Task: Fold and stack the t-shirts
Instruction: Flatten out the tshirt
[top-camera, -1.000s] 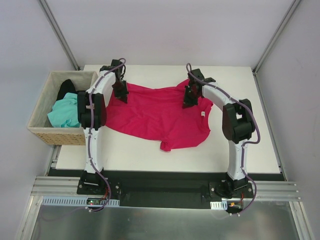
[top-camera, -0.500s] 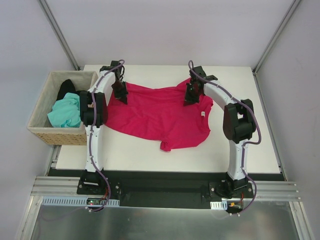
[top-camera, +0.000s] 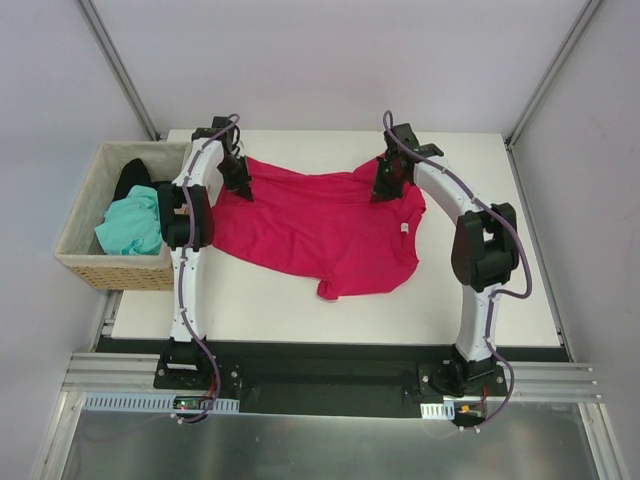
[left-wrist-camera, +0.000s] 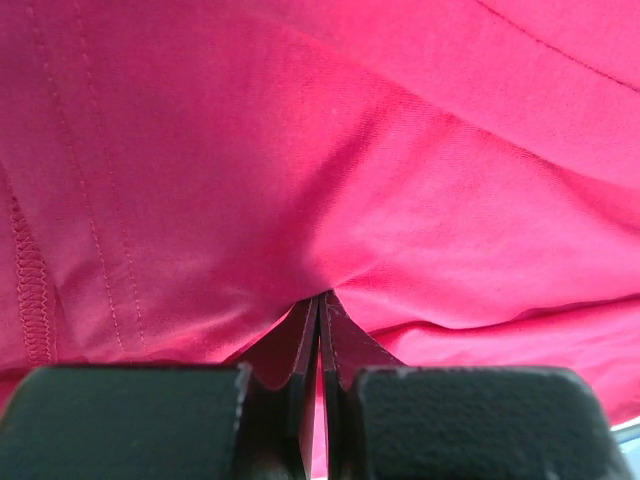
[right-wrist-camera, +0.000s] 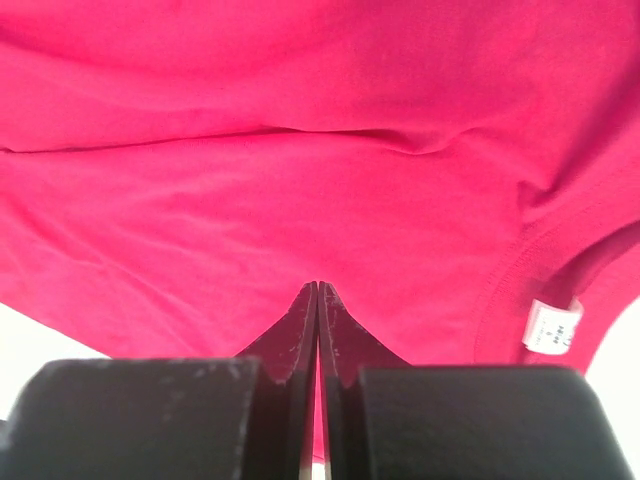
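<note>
The white table (top-camera: 527, 274) carries a crimson t-shirt (top-camera: 310, 230), lying rumpled from the centre toward 12 o'clock. A wicker basket (top-camera: 110, 272) sits at the table's 9 o'clock edge.

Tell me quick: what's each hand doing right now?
Left hand: closed, pinching the crimson short-sleeved cloth t-shirt.
Right hand: closed, empty, above the same t-shirt.

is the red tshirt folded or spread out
Spread, not folded: the crimson cloth t-shirt lies opened out and wrinkled across the white table, its far edge pinched by the shut left pincer.
</note>
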